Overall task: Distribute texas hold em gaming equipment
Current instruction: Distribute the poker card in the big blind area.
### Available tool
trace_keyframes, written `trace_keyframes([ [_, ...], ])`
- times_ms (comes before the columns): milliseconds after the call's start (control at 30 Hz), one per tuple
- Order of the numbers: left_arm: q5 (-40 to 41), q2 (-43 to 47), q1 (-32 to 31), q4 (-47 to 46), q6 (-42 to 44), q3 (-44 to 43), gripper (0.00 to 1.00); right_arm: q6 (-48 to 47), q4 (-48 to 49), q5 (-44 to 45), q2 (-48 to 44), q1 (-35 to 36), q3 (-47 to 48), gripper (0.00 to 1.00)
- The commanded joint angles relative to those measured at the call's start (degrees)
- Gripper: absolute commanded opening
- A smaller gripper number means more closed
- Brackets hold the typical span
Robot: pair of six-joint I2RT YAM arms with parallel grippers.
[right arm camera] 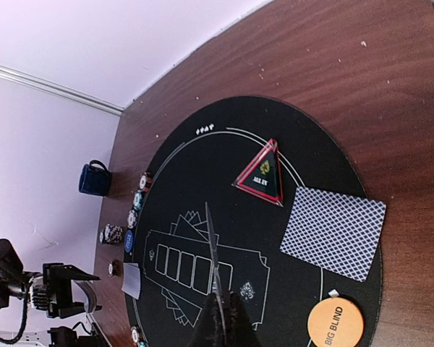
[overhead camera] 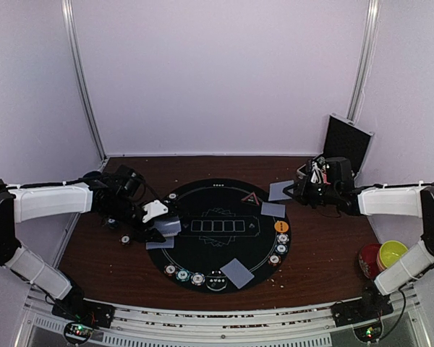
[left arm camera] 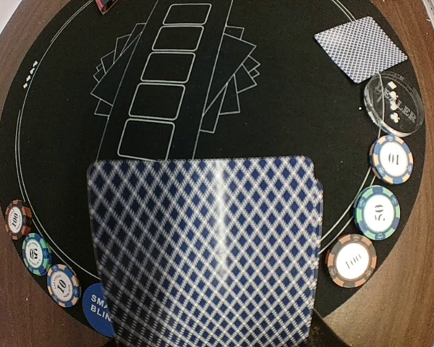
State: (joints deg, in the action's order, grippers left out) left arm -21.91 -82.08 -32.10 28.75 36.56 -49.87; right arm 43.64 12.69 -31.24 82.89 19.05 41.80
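While the left gripper pinches a deck of lattice-backed cards, the right gripper clamps a thin card edgewise.

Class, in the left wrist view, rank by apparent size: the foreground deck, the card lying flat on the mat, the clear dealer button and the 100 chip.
1. foreground deck (nearest the camera, which inflates it)
2. card lying flat
3. dealer button
4. 100 chip
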Motion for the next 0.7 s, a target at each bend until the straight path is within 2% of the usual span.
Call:
trace_keyframes([
  [0,-0.97,0.45,-0.34,-2.02,0.10,0.60,0.53,-0.50,1.93,-3.60,3.23,-0.51,-0.55,0.00],
  [467,-0.85,1.11,-0.33,-2.60,0.22,1.61,0.53,4.85,10.07,-1.22,15.55,-0.75,2.11,0.00],
  [667,-0.69,1.00,-0.38,-2.78,0.27,1.75,0.53,5.95,11.72,-0.61,18.03,-0.77,3.15,0.00],
])
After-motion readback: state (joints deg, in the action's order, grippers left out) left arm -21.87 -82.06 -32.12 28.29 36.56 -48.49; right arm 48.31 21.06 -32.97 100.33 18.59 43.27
